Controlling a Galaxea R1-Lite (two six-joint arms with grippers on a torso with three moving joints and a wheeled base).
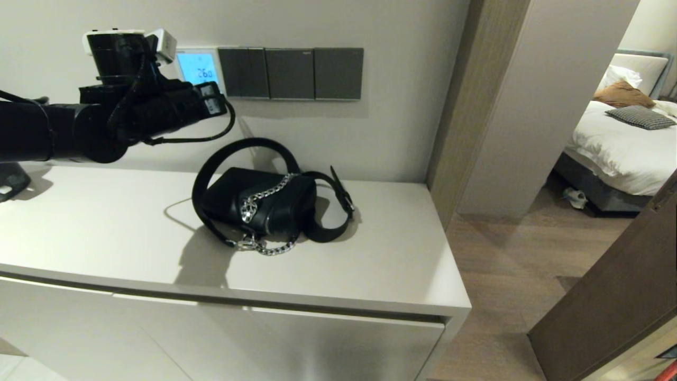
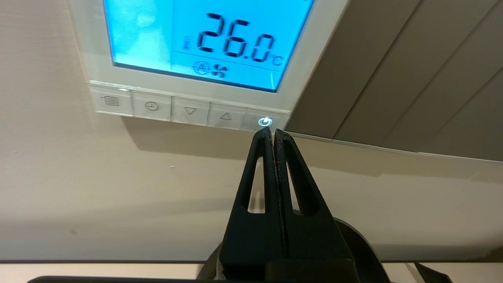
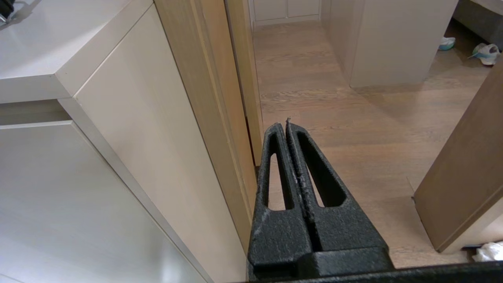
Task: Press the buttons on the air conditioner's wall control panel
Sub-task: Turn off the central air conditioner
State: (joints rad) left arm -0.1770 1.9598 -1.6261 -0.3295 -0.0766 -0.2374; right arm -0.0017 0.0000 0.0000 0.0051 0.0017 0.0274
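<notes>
At twelve o'clock of the pressed-together left gripper (image 2: 272, 133) fingers, the buttons (image 2: 265, 121) of the wall control panel (image 2: 302, 70) are met; a sideways slip could miss the power key. Right gripper (image 3: 287, 126) is parked, fingers pressed together.

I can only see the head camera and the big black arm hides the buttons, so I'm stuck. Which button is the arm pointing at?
Observer: The left gripper is shut, and its tip is right at the power button, the last one in the row.
Operator: Is that button lit up?
Observer: Yes, its power sign glows white. The other buttons in the row look unlit.
Operator: What does the screen say? It's tiny for me.
Observer: The control panel shows 26.0 °C, with a fan sign under it.
Operator: Where's the other arm?
Observer: The right gripper is shut, hanging low beside the cabinet, over the wooden floor.
</notes>
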